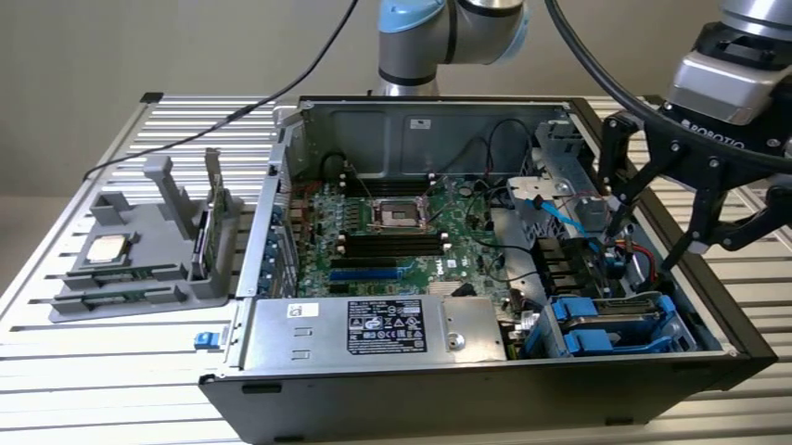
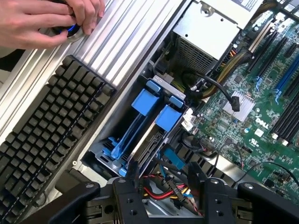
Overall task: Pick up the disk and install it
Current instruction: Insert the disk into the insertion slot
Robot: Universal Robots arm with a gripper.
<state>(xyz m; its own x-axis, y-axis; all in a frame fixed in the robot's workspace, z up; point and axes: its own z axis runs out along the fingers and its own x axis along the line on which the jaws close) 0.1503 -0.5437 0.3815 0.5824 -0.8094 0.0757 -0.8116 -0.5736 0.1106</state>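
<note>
“Disk [image 1: 613, 323], the silver-grey metal hard drive in its blue plastic carrier frame: where is it?”
“Seated in the drive bay [image 1: 674, 324], at the near corner of the open black computer case [image 1: 495, 408], on the exterior view's right.”
“How would it handle?”
“Stiff, dense, probably heavy for its bulk, and sensitive to knocks. I judge the carrier's long blue rails the safest hold; bare metal looks slippery.”
“And the pincer?”
“The black two-fingered pincer [image 1: 650, 246] hangs just above the bay, spread wide, gripping nothing.”
</note>
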